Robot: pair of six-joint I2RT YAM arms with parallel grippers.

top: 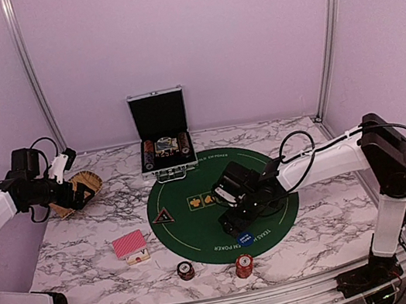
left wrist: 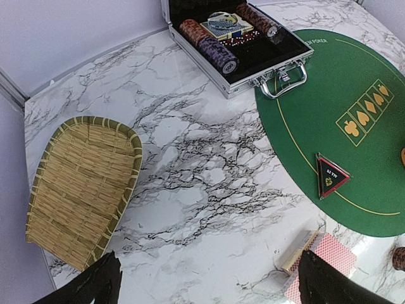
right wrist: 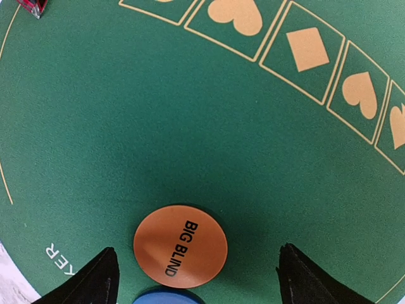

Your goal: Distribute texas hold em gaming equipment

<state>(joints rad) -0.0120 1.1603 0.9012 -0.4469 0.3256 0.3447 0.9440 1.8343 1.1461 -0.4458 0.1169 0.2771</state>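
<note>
The orange marker disc (printed BIG BLIND) lies flat on the green felt mat, with the blue marker disc right at its edge. The right claw hangs over the orange one, fingers spread wide on either side, gripping nothing. Farther left on the mat sits the black triangular marker. Off the mat, on the marble table, lie the red-backed playing cards. A dark chip stack and a red chip stack stand near the front edge. The left claw is open and empty above the table, near the woven tray. The case stands open at the back.
</note>
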